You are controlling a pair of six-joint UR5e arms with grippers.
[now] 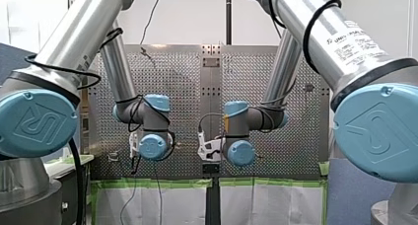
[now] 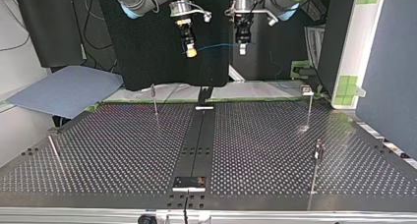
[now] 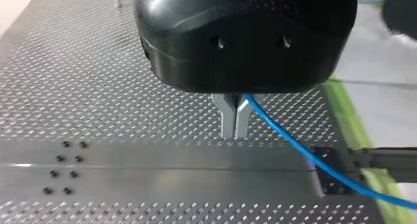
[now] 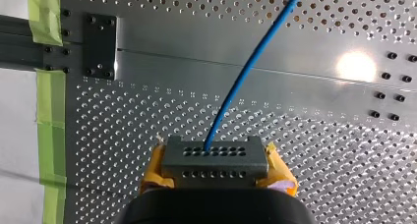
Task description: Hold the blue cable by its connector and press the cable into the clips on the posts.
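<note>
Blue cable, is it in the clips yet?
Out. The blue cable hangs in the air, higher than the posts, touching none.

We are counting two arms, the left arm (image 1: 121, 67) and the right arm (image 1: 286, 62); two grippers, the left gripper (image 2: 242, 50) and the right gripper (image 2: 191, 52); one blue cable (image 4: 236, 86); one connector (image 4: 215, 160); four posts (image 2: 155, 101) (image 2: 309, 111) (image 2: 315, 170) (image 2: 55, 153) on one table (image 2: 123, 150); and one blue sheet (image 2: 64, 89) beside it.

Right wrist view, contents:
- My right gripper (image 4: 216, 166): yellow pads (image 4: 155, 166) clamped on either side of a dark grey connector (image 4: 215, 160) (its face is drilled with rows of small holes).
- Blue cable (image 4: 244, 71): leaves the connector and runs away over the perforated table (image 4: 147, 116).
- Black plate (image 4: 101, 47) and green tape (image 4: 49, 135): at the table's edge.
</note>
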